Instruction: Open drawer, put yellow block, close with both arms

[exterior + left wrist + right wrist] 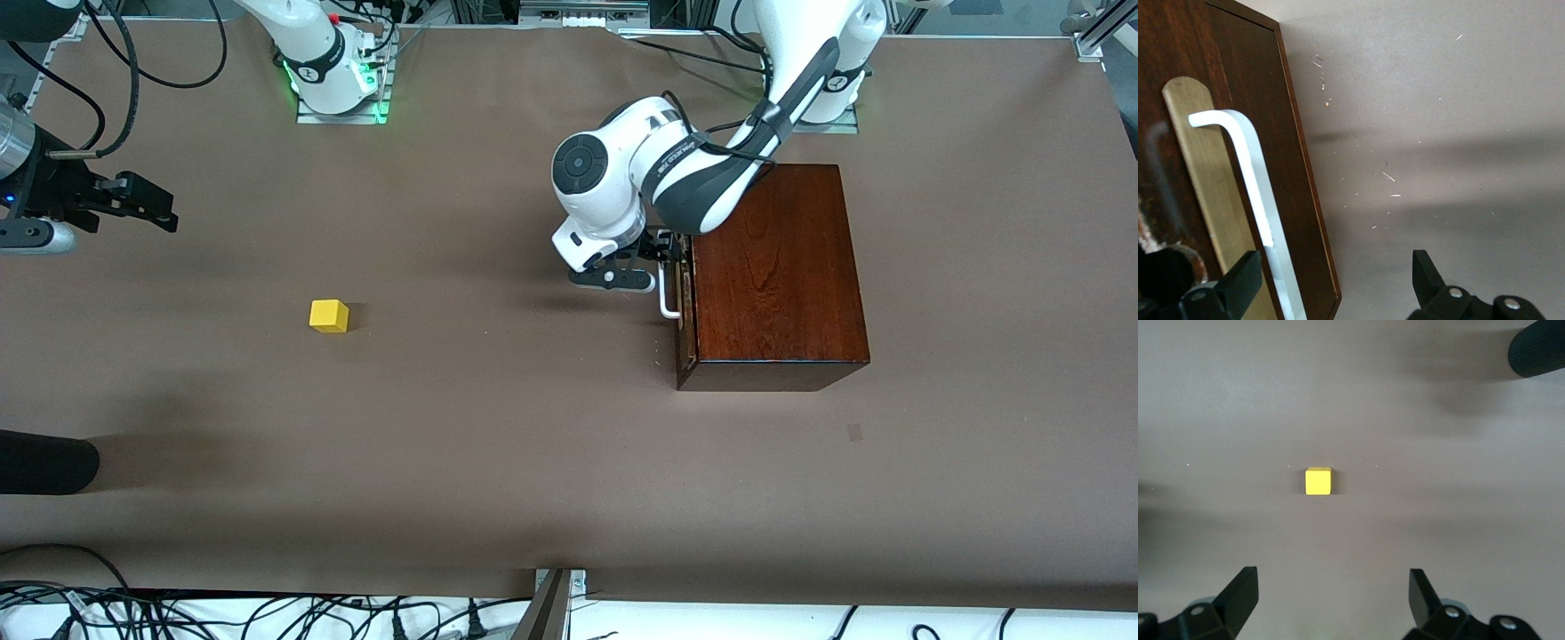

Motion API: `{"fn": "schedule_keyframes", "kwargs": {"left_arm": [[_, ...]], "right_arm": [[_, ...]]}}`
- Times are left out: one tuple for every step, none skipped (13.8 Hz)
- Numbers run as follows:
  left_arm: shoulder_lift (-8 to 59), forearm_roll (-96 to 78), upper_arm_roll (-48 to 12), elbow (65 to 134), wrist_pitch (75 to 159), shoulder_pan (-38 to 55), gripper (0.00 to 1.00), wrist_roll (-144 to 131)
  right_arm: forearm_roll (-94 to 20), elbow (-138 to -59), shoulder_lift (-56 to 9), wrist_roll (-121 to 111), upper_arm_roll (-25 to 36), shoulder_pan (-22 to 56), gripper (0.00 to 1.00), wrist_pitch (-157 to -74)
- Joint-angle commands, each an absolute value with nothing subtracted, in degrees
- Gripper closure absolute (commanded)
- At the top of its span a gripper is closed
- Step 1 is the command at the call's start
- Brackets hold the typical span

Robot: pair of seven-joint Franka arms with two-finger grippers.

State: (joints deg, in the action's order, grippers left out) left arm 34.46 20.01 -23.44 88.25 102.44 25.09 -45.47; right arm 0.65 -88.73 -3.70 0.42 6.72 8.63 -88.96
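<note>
The dark mahogany box [782, 267] stands toward the left arm's end of the table. Its drawer [685, 307] looks pushed in, its front turned toward the right arm's end. The white bar handle [669, 298] [1248, 173] lies between the fingers of my left gripper [669, 252] [1335, 273], which is open around it, one finger [1245, 273] by the brass plate. The yellow block [329, 316] [1318, 481] sits on the bare table toward the right arm's end. My right gripper [164, 206] [1331, 580] hangs open over the table, apart from the block and holding nothing.
A black rounded object [44, 462] [1538, 350] juts in at the table's edge, nearer the front camera than the block. Cables [267, 613] and a metal bracket [556, 600] run along the front edge. Brown table surface [498, 427] lies between block and box.
</note>
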Motion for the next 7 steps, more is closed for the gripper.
{"fn": "schedule_keyframes", "kwargs": {"left_arm": [[36.03, 22.32, -23.29, 87.01, 102.39, 25.84, 0.00, -46.76], [36.21, 22.32, -23.29, 87.01, 102.39, 25.93, 0.00, -46.93], [36.65, 22.24, -23.29, 87.01, 102.83, 25.84, 0.00, -47.02], [36.82, 22.24, -23.29, 87.01, 103.35, 25.93, 0.00, -47.63], [37.44, 22.24, -23.38, 87.01, 103.88, 25.93, 0.00, -48.68], [37.70, 22.24, -23.38, 86.92, 105.28, 25.93, 0.00, -49.82], [38.05, 22.06, -23.38, 86.92, 107.03, 26.28, 0.00, -50.88]], "right_arm": [[0.79, -87.45, -4.48, 1.15, 6.50, 8.79, 0.00, -88.85], [0.53, -87.45, -4.83, 0.79, 6.50, 8.53, 0.00, -89.03], [0.35, -87.54, -5.44, 0.62, 6.50, 8.53, 0.00, -90.25], [0.18, -87.45, -6.58, 0.53, 6.50, 8.53, 0.00, -90.87], [0.18, -87.45, -6.59, 0.53, 6.42, 8.79, 0.00, -91.49], [0.18, -87.45, -6.59, 0.53, 6.42, 8.79, 0.00, -91.41], [0.26, -87.54, -6.85, 0.27, 6.42, 8.79, 0.00, -90.88]]}}
